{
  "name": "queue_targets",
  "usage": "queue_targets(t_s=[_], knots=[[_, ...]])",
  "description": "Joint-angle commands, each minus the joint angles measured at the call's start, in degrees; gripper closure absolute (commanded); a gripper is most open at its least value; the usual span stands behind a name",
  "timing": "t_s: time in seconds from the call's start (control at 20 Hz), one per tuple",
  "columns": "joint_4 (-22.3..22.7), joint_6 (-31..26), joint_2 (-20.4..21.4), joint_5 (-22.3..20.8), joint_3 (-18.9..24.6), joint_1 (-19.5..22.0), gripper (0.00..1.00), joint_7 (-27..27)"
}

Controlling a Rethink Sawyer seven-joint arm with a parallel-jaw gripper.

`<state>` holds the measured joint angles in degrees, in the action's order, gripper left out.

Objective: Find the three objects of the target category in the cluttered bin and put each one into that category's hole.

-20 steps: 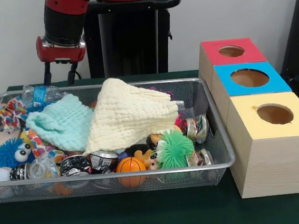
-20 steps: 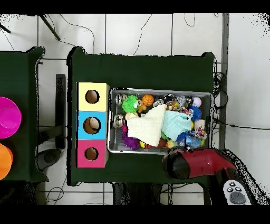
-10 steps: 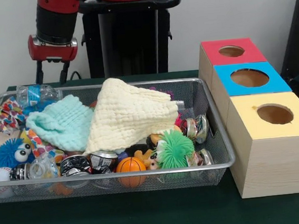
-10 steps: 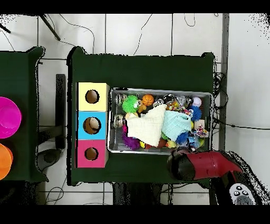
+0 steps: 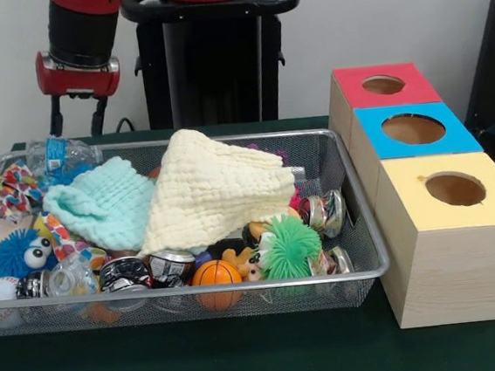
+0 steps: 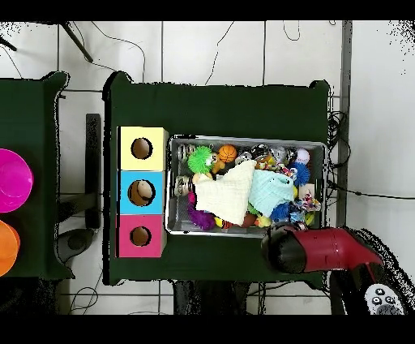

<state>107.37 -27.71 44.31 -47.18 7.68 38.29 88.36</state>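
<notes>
A wire bin (image 5: 196,289) holds a jumble of things under a yellow cloth (image 5: 217,188) and a mint cloth (image 5: 100,204). An orange basketball (image 5: 216,273), a green spiky ball (image 5: 288,245), a blue fuzzy ball with eyes (image 5: 17,253), crushed cans (image 5: 169,265) and a plastic bottle (image 5: 60,155) show around the cloths. My gripper (image 5: 75,120) hangs open and empty above the bin's far left corner. In the overhead view the red arm (image 6: 316,250) covers it, just outside the bin (image 6: 246,138). Beside the bin stand the red box (image 5: 382,85), blue box (image 5: 413,128) and yellow box (image 5: 454,190), each with a round hole.
The boxes line the bin's left side in the overhead view, and something pale shows inside the blue box's hole (image 6: 143,192). A pink bowl (image 6: 12,180) and an orange bowl (image 6: 6,247) sit on a separate table. A black chair (image 5: 494,56) stands past the boxes.
The arm has risen and moved toward the bin's far left corner, drifting left in the front view. The plastic bottle in the bin has shifted left.
</notes>
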Motion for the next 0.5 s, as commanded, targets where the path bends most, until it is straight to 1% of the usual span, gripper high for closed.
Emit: queue_targets(t_s=[0.05,0.2,0.3,0.4,0.45,0.5], knots=[[-0.8,-16.6,0.7,-2.6,15.8,2.0,0.0,-40.1],[-1.0,-16.4,-0.6,-5.8,19.0,3.6,0.0,-45.4],[-1.5,-15.8,-1.5,-8.0,19.7,4.0,0.0,-46.4],[-1.9,-15.1,-2.1,-9.0,20.2,4.6,0.0,-46.6],[-1.9,-14.0,-2.1,-8.2,19.9,5.1,0.0,-43.8],[-2.0,-12.1,-2.1,-6.6,19.7,6.0,0.0,-40.0]])
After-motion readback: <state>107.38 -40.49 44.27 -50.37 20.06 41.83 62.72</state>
